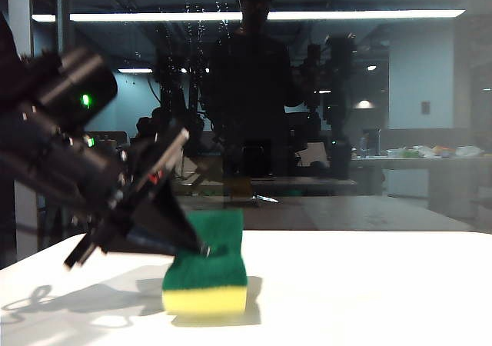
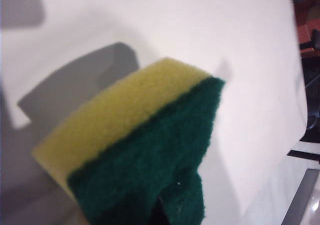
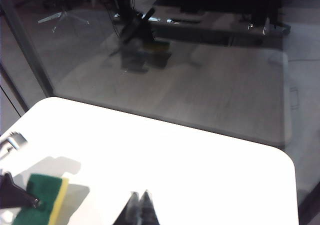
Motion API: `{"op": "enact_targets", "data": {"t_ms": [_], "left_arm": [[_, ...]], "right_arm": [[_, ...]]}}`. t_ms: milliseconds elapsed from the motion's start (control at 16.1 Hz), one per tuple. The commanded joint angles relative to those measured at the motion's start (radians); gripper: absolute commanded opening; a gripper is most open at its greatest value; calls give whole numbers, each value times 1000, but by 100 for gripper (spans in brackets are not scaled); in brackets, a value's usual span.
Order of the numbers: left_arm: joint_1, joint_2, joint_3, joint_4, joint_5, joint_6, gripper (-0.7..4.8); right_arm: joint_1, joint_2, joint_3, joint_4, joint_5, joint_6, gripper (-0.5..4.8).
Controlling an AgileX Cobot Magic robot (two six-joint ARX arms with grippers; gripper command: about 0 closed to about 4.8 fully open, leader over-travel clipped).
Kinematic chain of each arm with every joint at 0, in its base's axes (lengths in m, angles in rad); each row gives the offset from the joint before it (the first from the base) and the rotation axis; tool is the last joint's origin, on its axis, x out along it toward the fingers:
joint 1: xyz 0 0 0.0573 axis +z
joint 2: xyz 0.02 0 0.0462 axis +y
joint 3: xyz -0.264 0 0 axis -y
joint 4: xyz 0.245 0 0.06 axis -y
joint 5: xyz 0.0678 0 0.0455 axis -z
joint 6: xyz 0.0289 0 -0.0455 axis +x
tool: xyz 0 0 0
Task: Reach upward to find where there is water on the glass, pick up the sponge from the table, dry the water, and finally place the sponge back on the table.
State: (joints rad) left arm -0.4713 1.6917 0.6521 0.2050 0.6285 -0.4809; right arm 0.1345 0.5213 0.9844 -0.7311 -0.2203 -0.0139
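Exterior view: the black left gripper (image 1: 196,246) is clamped shut on the green scouring layer of the rectangular yellow foam sponge (image 1: 207,273), whose yellow edge rests on the smooth white table (image 1: 369,292). Pale water droplets (image 1: 192,23) speckle the dark, mirror-like glass pane (image 1: 415,77) high above. Left wrist view: the sponge (image 2: 135,145) takes up the lower left and middle of the frame, tilted over the table (image 2: 200,30). Right wrist view: the right gripper (image 3: 140,205) hangs above the table (image 3: 190,160), fingertips pressed together, holding nothing; the sponge (image 3: 45,200) lies well apart from it.
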Motion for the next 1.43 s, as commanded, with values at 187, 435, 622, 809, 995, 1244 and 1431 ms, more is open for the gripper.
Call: {"op": "enact_targets", "data": {"t_ms": [187,435,622,809,995,1244,1431], "left_arm": [[0,8,5,-8,3,-29,223],[0,7,29,-10,-4,-29,317],[3,6,53,-10,-20,-28,347],[7,-3,76,-14,-50,-24,410],[8,-37,89,-16,-57,3,409],[13,-121,89,-18,-155,76,409],[43,-214,89,-17,-223,151,408]], "right_arm": [[1,-10,1,35,1,14,-2],[1,-10,1,33,1,14,-2],[1,-10,1,33,1,14,-2],[1,-11,1,34,2,13,-2],[1,-24,0,48,23,-8,-2],[1,-41,-3,84,47,-14,-2],[1,-58,-42,119,47,-14,-2]]}}
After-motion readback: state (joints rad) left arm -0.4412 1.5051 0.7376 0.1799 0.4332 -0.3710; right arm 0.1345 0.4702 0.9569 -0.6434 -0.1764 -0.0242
